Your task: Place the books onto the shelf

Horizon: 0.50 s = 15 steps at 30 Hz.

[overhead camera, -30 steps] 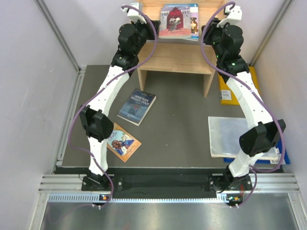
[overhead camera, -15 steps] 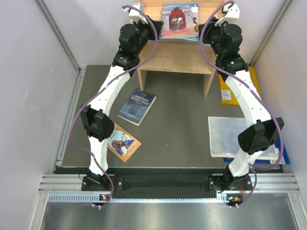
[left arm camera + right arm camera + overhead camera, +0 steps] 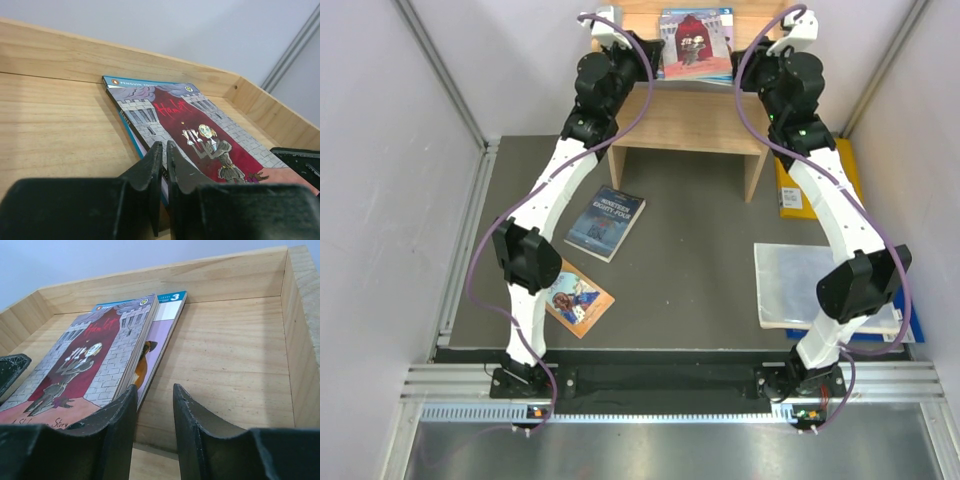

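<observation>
Since the earlier frame the left arm (image 3: pixel 545 200) has been swung slightly inward, toward the books on top of the shelf (image 3: pixel 685 120); the "Hamlet" book has also shifted slightly to the right. Top view: the task is judged partly done. The red "Hamlet" book (image 3: pixel 692 38) is stacked on a light blue book (image 3: pixel 727 50) on the upper tier. "Nineteen Eighty-Four" (image 3: pixel 606 222) and the orange book (image 3: pixel 577 297) are left flat on the surface (image 3: pixel 700 260), the orange one partly hidden by the left arm. No further book can be made out. The front part of the lower tier is seen from above, bare. A yellow folder (image 3: pixel 790 195) and a plastic sheet (image 3: pixel 785 280) are seen to the right. Left wrist: the left fingers (image 3: pixel 150 170) are nearly together, only a thin slit between them, at the near-left edge of the stack. That edge is not pinched. Right wrist: the right fingers (image 3: pixel 192 415) are held moderately apart, nothing between them, one finger just beside the near-right corner of the stack. Both books lie flat toward the left of the tier, bare wood to their right.
</observation>
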{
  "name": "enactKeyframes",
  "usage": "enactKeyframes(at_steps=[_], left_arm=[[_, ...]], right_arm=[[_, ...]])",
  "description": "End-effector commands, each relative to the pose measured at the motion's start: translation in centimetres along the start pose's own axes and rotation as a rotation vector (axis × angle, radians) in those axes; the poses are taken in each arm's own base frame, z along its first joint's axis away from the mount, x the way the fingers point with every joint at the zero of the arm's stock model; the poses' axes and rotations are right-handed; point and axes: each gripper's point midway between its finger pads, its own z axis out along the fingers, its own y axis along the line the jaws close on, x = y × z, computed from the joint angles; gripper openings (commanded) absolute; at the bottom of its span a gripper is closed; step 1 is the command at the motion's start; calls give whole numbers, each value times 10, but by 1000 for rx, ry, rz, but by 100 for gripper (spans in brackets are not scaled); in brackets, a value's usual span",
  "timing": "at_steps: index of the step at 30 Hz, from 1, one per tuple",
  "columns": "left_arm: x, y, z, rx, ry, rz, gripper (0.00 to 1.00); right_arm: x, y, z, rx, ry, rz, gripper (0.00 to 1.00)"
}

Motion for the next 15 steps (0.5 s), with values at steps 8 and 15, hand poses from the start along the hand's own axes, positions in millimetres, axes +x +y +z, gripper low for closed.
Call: enactKeyframes(at_steps=[8,15], left_arm=[[-92,13,-39,-136,-219,107,20],[-70,14,-62,-127,-133,109,20]], right_arm=[[-5,-4,-14,22,-31,-14,36],[-15,-2,-20,17,-54,-8,36]])
